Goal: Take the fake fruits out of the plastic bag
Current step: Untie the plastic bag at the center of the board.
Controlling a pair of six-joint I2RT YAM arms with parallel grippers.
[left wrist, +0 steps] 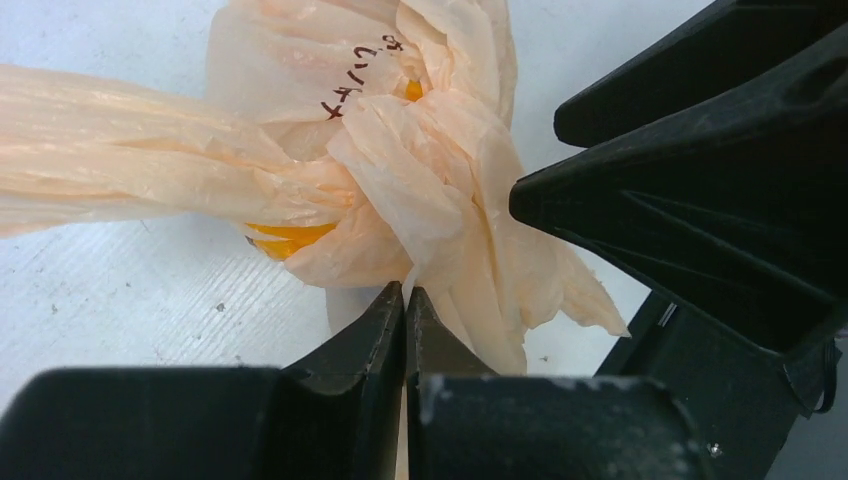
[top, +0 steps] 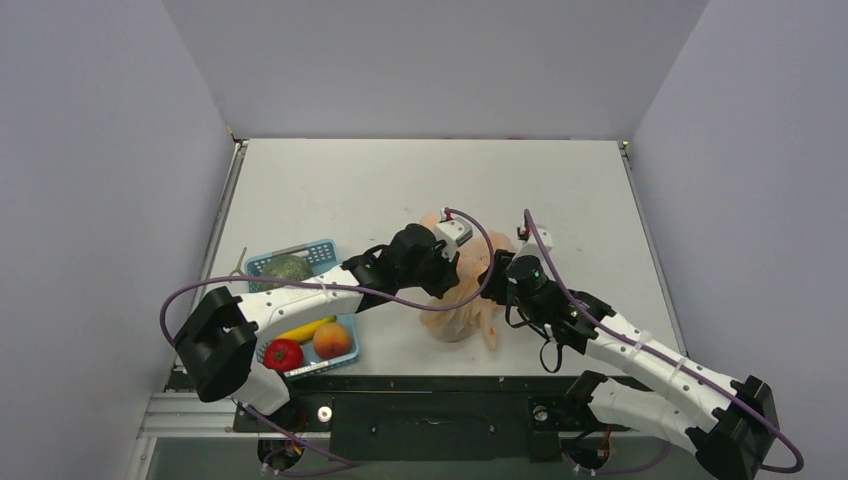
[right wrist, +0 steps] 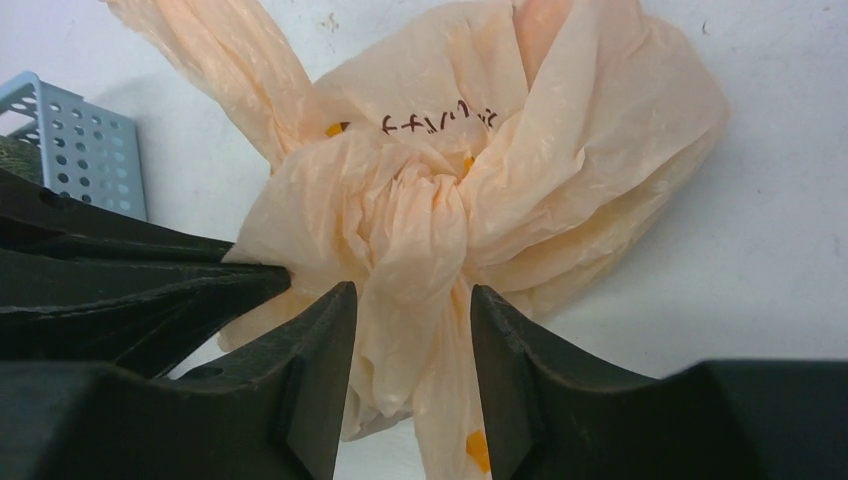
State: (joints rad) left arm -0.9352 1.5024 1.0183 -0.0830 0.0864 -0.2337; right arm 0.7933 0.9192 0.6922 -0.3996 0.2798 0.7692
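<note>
The plastic bag (top: pixel 455 305) lay knotted mid-table, one tail pointing left. My left tool (left wrist: pixel 405 300) was clenched at its edge; my right tool (right wrist: pixel 412 330) stood around the knot, not squeezing. The blue basket (top: pixel 322 250) held a melon (top: pixel 288 268).

Blue basket (top: pixel 318 252) holds melon (top: pixel 287 269), bananas (top: pixel 305 329), tomato (top: pixel 283 354), perhaps peach (top: pixel 332 340).

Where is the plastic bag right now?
In the top view the plastic bag sits on the table near the middle, squeezed between the left claw and right claw, right of the blue basket.
</note>
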